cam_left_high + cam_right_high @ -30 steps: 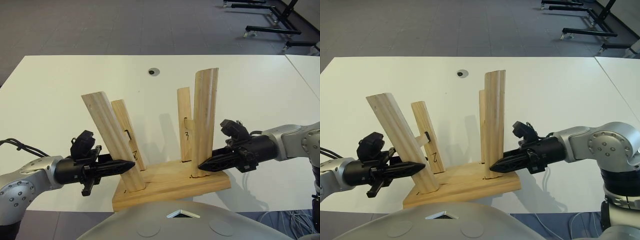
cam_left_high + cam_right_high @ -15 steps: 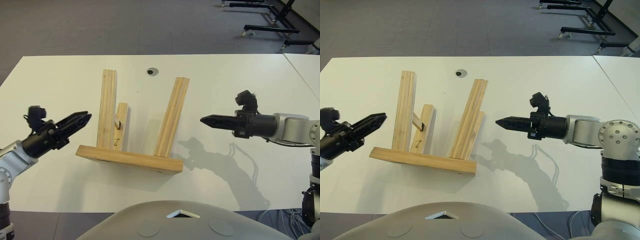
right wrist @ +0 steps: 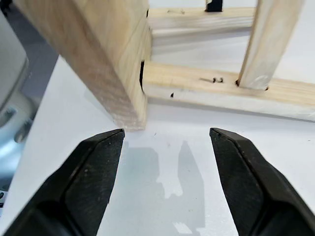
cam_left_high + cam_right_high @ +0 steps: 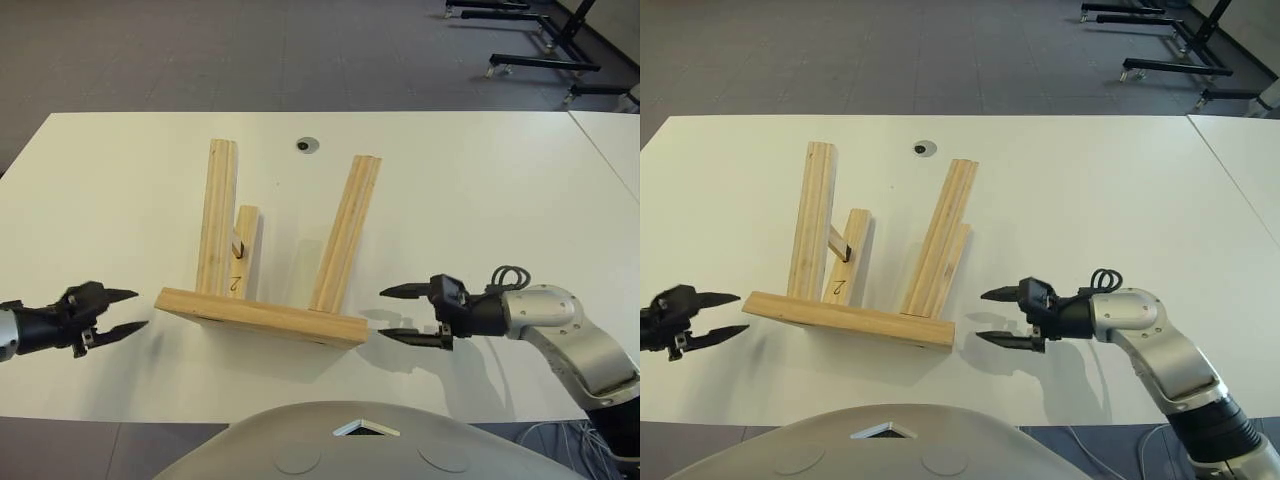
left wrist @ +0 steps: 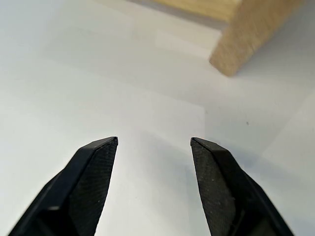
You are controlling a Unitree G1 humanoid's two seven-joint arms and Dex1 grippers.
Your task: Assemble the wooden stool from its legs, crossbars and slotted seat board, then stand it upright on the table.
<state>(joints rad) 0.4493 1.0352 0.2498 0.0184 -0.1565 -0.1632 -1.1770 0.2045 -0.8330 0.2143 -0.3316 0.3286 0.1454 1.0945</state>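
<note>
Grippers: the left gripper [image 4: 141, 308] is low over the table [image 4: 500, 180] just off the left end of the stool [image 4: 270, 260]. The right gripper [image 4: 381, 312] is just off the right end. Both are empty, with their fingers spread apart, and neither touches the wood.
Seat board: the seat board [image 4: 260, 316] stands on its long edge between the two grippers, its flat face towards the robot. In the right wrist view its end [image 3: 98, 54] sits just ahead of the open fingers [image 3: 93, 177], with bare table between them.
Legs: the legs [image 4: 345, 235] run from the board along the table, away from the robot, so the stool lies on its side. A short crossbar [image 4: 237, 247] shows between the two on the left.
Far table: a small round cable port [image 4: 307, 144] lies beyond the leg tips, well apart from the stool.
Step in hand: assembly looks finished, since the legs are seated in the board and the crossbar joins the legs. What seems to remain is standing the stool up, and the grippers look posed to take it from both ends.
Next move: it probably calls for both arms to close in evenly on the board's ends and clamp. They would then rotate the stool until the legs point down and set it on all of them. An uneven grip could let the board twist or pull a leg from its slot.
</note>
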